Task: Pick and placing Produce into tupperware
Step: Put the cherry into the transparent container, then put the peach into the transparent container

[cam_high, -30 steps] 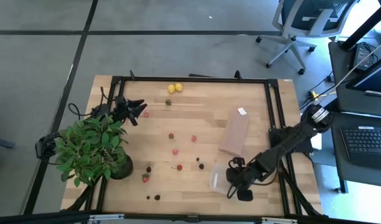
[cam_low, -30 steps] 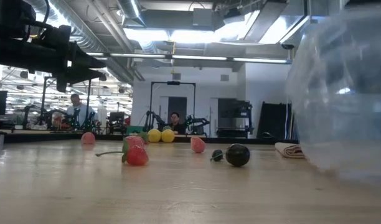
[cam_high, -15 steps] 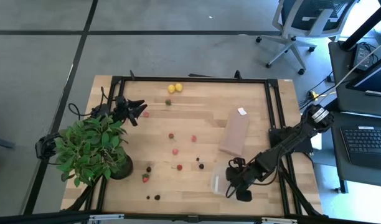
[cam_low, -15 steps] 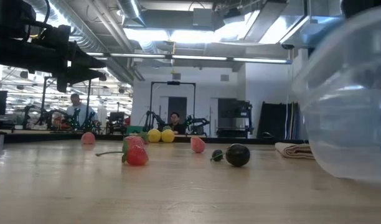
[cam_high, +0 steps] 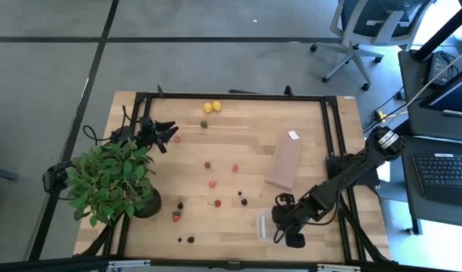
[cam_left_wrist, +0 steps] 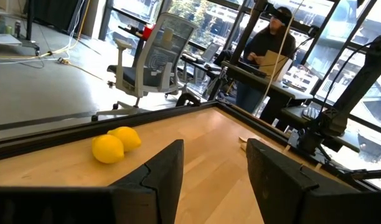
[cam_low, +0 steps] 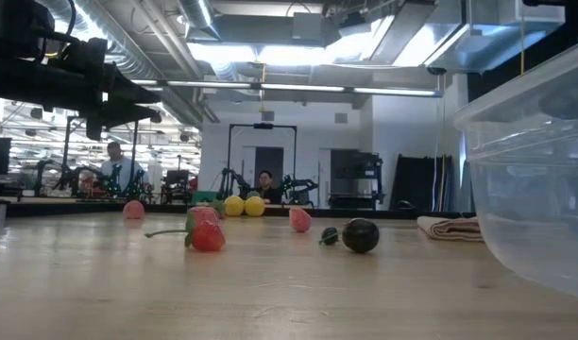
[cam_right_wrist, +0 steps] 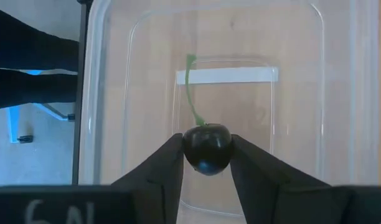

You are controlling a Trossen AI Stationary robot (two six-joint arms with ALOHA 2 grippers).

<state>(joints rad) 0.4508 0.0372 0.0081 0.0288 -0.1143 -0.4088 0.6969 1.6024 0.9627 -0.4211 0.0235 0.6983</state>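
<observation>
The tupperware [cam_right_wrist: 206, 106] is clear and rectangular and stands on the table near its near right corner [cam_high: 262, 226]; it fills the right of the low view [cam_low: 535, 179]. My right gripper [cam_right_wrist: 206, 165] hovers over its open top, shut on a dark cherry-like fruit piece [cam_right_wrist: 206, 148]. Red and dark produce pieces [cam_high: 213, 183] lie scattered mid-table, and two yellow ones [cam_high: 212, 106] lie by the far edge. My left gripper [cam_high: 169, 134] waits open at the far left, beside the plant; its wrist view shows the yellow pieces [cam_left_wrist: 116, 144]. My right gripper pinches the dark round fruit piece at its two sides [cam_right_wrist: 185, 149] between its two fingertips [cam_right_wrist: 162, 165], pointing down from above. The piece is lifted clear over the tupperware's inside, and its green stem [cam_right_wrist: 192, 93] sticks out past the fingers.
A leafy potted plant [cam_high: 110, 181] stands at the near left. A folded pinkish-beige cloth [cam_high: 284, 160] lies just beyond the tupperware toward the far edge. A black frame [cam_high: 333, 128] runs around the table. In the low view a red piece [cam_low: 206, 231] and a dark piece [cam_low: 361, 235] lie mid-table.
The tupperware has shifted a little toward the near edge; in the low view it has gone from tipped to standing level, rim up. My right gripper has stayed over it, drifting slightly toward the near edge, still shut on the dark piece.
</observation>
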